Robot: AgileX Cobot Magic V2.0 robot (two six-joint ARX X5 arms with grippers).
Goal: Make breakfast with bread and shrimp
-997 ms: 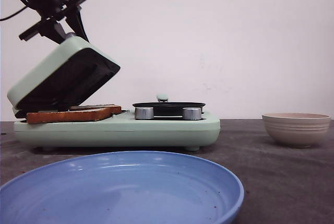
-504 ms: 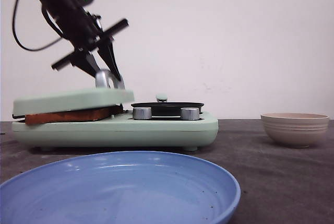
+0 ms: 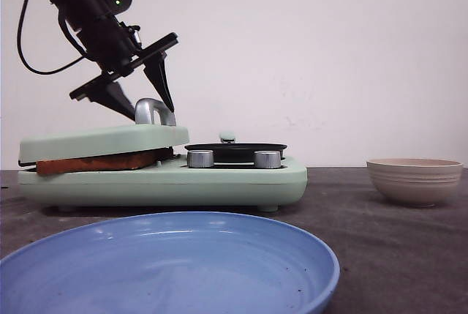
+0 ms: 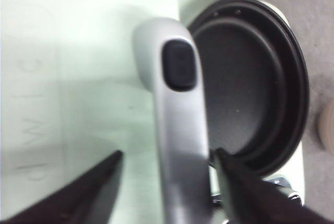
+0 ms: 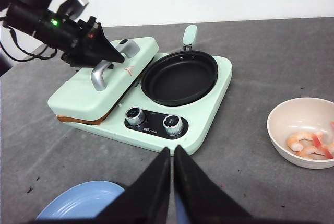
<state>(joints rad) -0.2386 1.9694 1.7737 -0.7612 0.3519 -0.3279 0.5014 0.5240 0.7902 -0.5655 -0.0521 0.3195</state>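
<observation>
Since half a second ago the left pincer (image 3: pixel 139 83) is lifting clear of the silver handle (image 3: pixel 154 111), its fingers spreading wider, while the green lid (image 3: pixel 102 140) is lying shut over the bread (image 3: pixel 95 162).

Going left to right: the left pincer is hovering spread just above the handle, with the handle between and below its tips and touching neither finger in the left wrist view, where the handle (image 4: pixel 180 125) is running up the middle between the two dark fingers (image 4: pixel 83 192). The step in hand looks like letting go after closing the lid, and doing it well probably means rising straight up off the handle so neither finger catches it and tips the lid open again.

Below that pincer, the bread is showing only as a toasted brown edge poking out from under the lid at the near side of the green cooker (image 3: pixel 168 182). Beside the pincer, further right, the round black pan (image 5: pixel 180 78) is sitting empty.

Over on the right, the right pincer (image 5: pixel 171 182) is hanging above the desk (image 5: pixel 245 130) with its fingers pressed together, holding nothing. Off beyond it, the shrimp (image 5: pixel 308 143) are lying as curled pink-and-white pieces in the beige bowl (image 5: pixel 284 125), well apart from both pincers. Nearest the camera the blue plate (image 3: pixel 168 270) is waiting.
</observation>
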